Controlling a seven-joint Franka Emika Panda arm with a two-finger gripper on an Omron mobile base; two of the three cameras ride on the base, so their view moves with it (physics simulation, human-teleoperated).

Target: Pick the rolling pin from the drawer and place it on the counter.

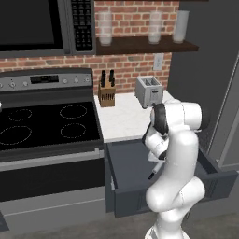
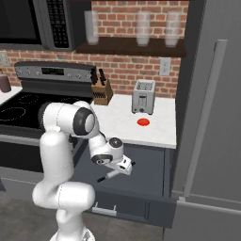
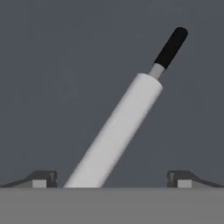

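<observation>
From the left base view I see the drawer [image 1: 126,163] open, the arm reaching in. On the right, the rolling pin [image 2: 104,177] lies on the drawer floor; the counter [image 2: 123,123] awaits it. In the hand view the gripper [image 3: 112,180] gapes wide astride the pin: nothing grasped yet

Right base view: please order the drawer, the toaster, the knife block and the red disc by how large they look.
1. drawer
2. toaster
3. knife block, close to the toaster, and both stand at similar depth
4. red disc
</observation>
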